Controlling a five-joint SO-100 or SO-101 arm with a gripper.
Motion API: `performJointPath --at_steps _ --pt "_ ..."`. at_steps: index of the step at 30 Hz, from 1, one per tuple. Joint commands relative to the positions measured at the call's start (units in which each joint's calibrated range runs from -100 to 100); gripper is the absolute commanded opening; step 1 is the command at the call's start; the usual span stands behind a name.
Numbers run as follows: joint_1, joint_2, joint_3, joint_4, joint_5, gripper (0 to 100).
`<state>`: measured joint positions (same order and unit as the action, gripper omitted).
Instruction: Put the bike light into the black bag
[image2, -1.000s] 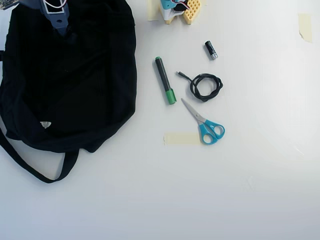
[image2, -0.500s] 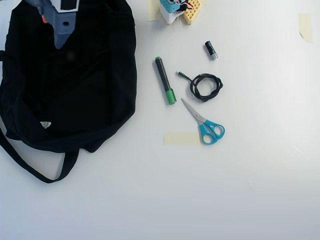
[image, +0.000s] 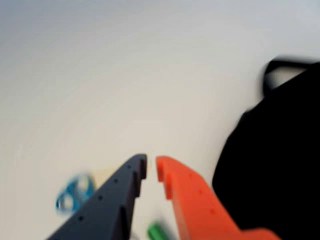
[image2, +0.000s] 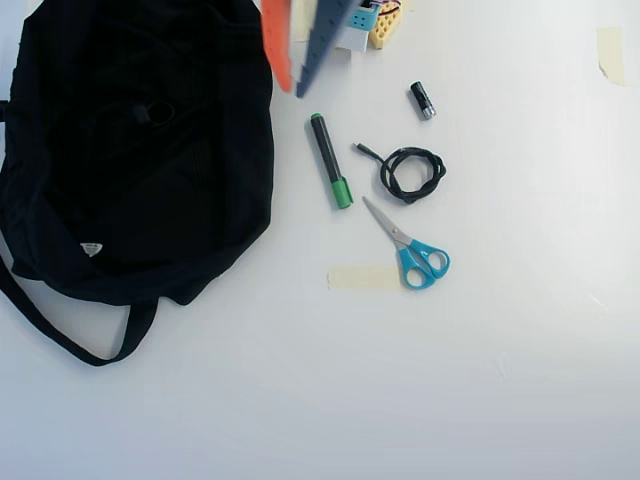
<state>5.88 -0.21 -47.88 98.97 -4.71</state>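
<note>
In the overhead view the bike light appears to lie inside the black bag, showing only as a small rounded shape with a ring against the dark fabric in the bag's upper middle; black on black, it is hard to make out, so this reading is a judgement. The end effector hangs over the bag's right edge, near the top of the green marker, and its orange and dark fingers stand nearly together with a narrow slit between the tips, holding nothing; the wrist view shows the same slim gap at the end effector, with the bag at the right of that blurred picture and a smear of the blue scissors at lower left. The drop looks done, so the step in hand seems to be clearing away from the bag. To do that well the arm should travel high enough that the fingers do not snag the bag's soft rim or drag the fabric, which could tip the light back out. It should also keep clear of the marker, the coiled cable and the small black cylinder lying on the tabletop to the right, since a low sweep could scatter them.
</note>
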Motion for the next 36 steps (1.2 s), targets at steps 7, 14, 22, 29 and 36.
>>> performJointPath --at_steps 7,14,22,29,36 --pt "-6.4 -10.9 24.8 0.6 -2.8 2" --pt "-7.1 -29.3 42.9 0.4 -2.7 2" --pt "-7.1 -53.0 68.3 -6.2 2.4 2" --pt "-11.6 -71.2 94.3 -23.0 2.5 2" --pt "-11.4 -86.2 119.2 -34.8 2.5 2"
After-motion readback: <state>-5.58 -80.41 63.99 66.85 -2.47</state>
